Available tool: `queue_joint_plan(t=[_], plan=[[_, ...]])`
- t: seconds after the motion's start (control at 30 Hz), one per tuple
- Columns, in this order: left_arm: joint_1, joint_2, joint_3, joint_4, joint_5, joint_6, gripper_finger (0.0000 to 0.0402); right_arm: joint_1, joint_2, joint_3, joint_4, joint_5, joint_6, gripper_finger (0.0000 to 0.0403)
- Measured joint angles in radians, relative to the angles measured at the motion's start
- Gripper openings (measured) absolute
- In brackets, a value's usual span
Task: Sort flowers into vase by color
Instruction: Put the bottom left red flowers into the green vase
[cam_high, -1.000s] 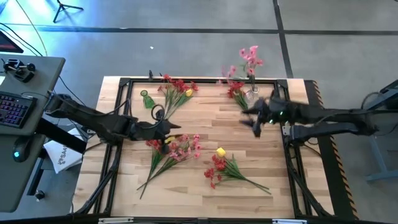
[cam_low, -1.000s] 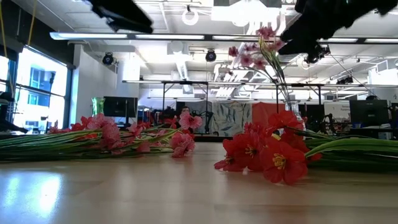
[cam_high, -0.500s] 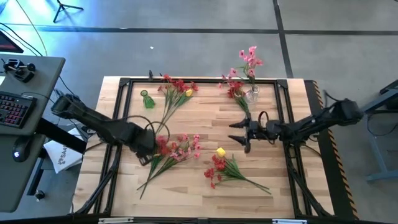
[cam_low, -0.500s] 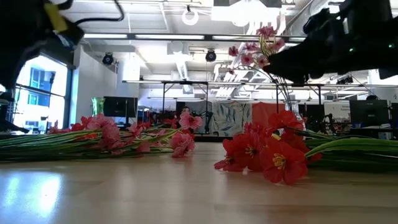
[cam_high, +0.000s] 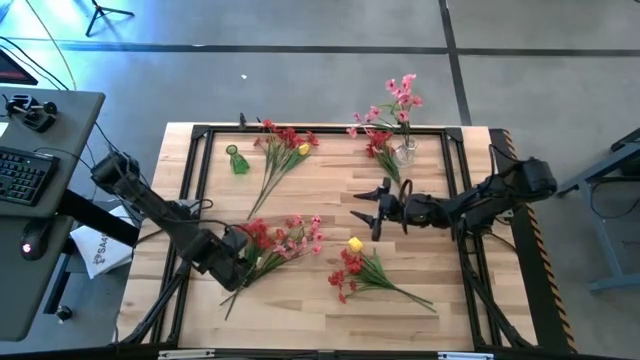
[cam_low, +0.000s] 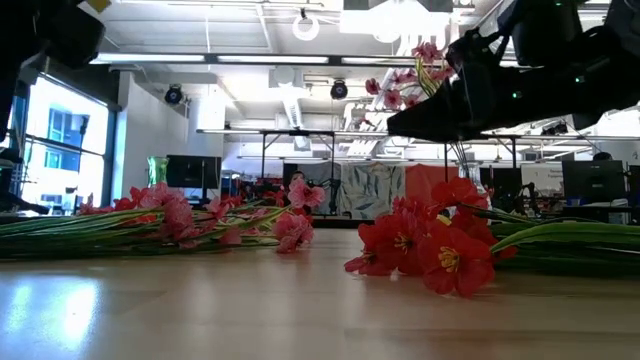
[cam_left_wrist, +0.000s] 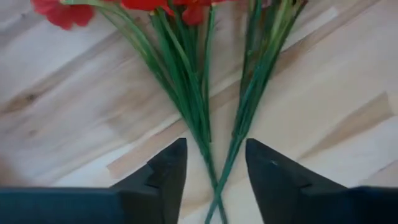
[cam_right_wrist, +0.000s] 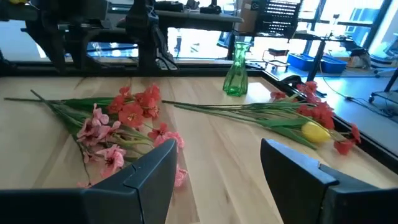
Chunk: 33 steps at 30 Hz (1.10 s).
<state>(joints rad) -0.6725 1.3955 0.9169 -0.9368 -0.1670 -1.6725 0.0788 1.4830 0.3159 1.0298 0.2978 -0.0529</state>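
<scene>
Two claws open: left claw (cam_left_wrist: 214, 171) straddling crossed flower stems (cam_left_wrist: 193, 106) near worktop (cam_high: 320, 310) front-left; right claw (cam_high: 374, 211) hovering mid-worktop, blossoms cut off in left wrist view.

Dark jointed arms, looping black cables

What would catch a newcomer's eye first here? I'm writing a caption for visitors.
Red and pink flowers lie in loose sprays across the wooden table, and pink ones stand in a clear vase at its far edge. The left claw, open, sits low over crossed green stems near the table's left side. The right claw, open, hovers over the table's middle. A small green vase stands empty far left.
</scene>
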Motion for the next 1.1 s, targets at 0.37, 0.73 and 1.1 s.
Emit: queue_joint_plan(t=[0.37, 0.73, 1.1], plan=[[0.166, 0.125, -0.002, 0.027, 0.147, 0.203, 0.0212, 0.000, 0.017, 0.014, -0.003, -0.033, 0.013, 0.0227], [0.245, 0.269, -0.002, 0.056, 0.289, 0.377, 0.0183, 0.000, 0.017, 0.014, -0.041, -0.033, 0.037, 0.0227], [0.270, 0.332, 0.003, 0.052, 0.328, 0.482, 0.0081, 0.001, 0.017, 0.014, -0.054, -0.032, 0.045, 0.0227]])
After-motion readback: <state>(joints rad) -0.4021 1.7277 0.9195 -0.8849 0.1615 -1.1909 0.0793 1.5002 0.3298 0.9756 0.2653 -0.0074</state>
